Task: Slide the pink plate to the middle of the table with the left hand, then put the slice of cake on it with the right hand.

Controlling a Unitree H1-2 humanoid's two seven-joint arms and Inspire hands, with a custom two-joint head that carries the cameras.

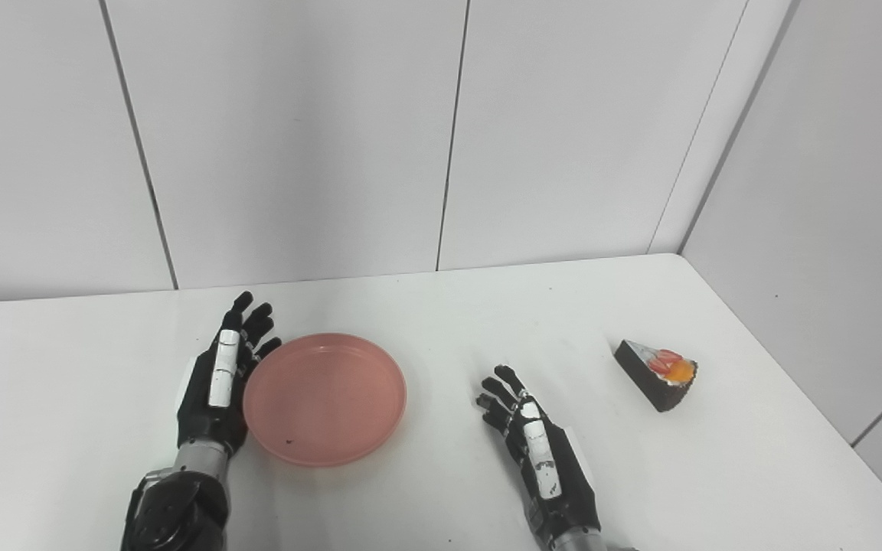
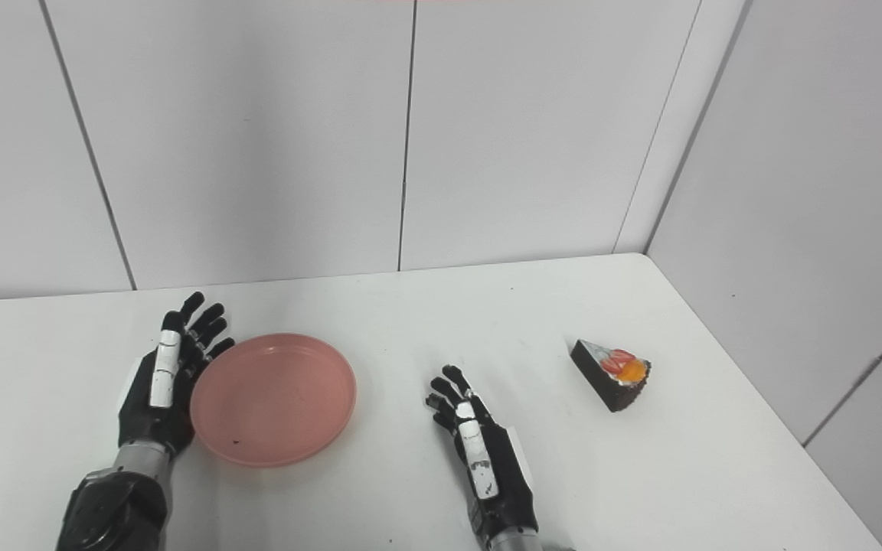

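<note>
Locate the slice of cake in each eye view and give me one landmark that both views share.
Left eye view: the slice of cake lies at right of centre on the table, well right of the right hand.
Right eye view: the slice of cake lies nearer the picture's middle, again right of that hand.
Shared landmark: the pink plate, beside the left hand.

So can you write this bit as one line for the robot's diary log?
left robot hand: open, beside pink plate | right robot hand: open, empty | cake slice: on table, apart from both
</note>
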